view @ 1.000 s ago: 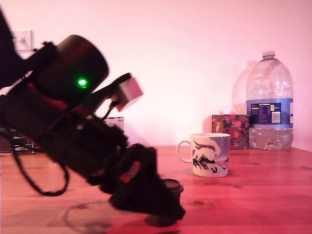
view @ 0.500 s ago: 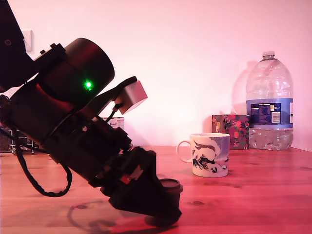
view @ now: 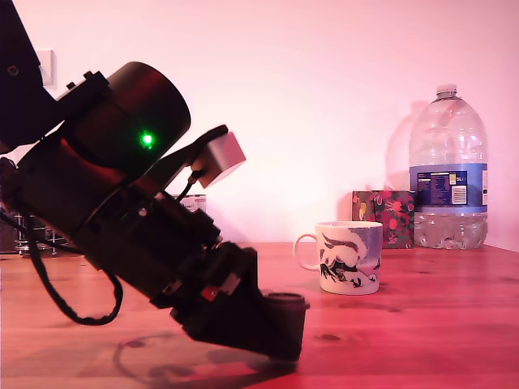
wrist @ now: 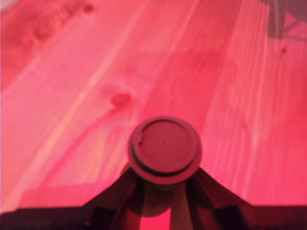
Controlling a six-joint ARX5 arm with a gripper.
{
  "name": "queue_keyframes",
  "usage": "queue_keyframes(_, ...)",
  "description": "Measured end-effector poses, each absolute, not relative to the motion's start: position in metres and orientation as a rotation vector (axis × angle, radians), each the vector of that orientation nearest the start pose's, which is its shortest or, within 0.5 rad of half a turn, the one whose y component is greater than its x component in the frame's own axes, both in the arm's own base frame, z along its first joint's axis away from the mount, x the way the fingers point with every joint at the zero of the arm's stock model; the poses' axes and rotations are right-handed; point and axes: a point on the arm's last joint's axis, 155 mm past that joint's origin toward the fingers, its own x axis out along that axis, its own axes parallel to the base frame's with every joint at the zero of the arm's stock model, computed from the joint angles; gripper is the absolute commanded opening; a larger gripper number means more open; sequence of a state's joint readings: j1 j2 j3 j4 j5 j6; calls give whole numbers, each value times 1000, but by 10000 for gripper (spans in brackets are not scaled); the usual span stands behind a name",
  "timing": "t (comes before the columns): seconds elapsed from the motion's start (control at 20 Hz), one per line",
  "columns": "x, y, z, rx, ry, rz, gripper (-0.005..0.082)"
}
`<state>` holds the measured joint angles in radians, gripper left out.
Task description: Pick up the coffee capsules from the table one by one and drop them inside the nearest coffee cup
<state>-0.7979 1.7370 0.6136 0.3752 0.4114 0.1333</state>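
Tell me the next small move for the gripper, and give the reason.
Probably lift straight up, then carry toward the mug. In the wrist view the gripper has its fingers on either side of the coffee capsule, just under its rim, so the grasp looks made. In the exterior view the capsule sits low by the table, and the mug stands to the exterior view's right, its rim higher than the capsule.

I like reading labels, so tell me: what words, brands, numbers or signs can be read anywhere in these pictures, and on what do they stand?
Nothing can be read for certain.
Water bottle: its blue label holds a white panel of small print and a barcode, too small to read.
Coffee cup: a dark drawing only, no words.
Printed tin behind the cup: a flower pattern, no text seen.
Coffee capsule: plain top, no marking.
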Motion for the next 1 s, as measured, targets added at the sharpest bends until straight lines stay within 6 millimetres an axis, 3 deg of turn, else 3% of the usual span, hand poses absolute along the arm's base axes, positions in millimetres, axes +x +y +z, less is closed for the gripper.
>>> queue_keyframes(0.15,231,-336,11,264,678,-1178,37)
queue_keyframes(0.4,259,-331,21,247,620,-1058,37)
queue_keyframes(0.75,288,-325,86,191,448,-1002,37)
queue_keyframes(1.0,307,-337,118,173,385,-995,37)
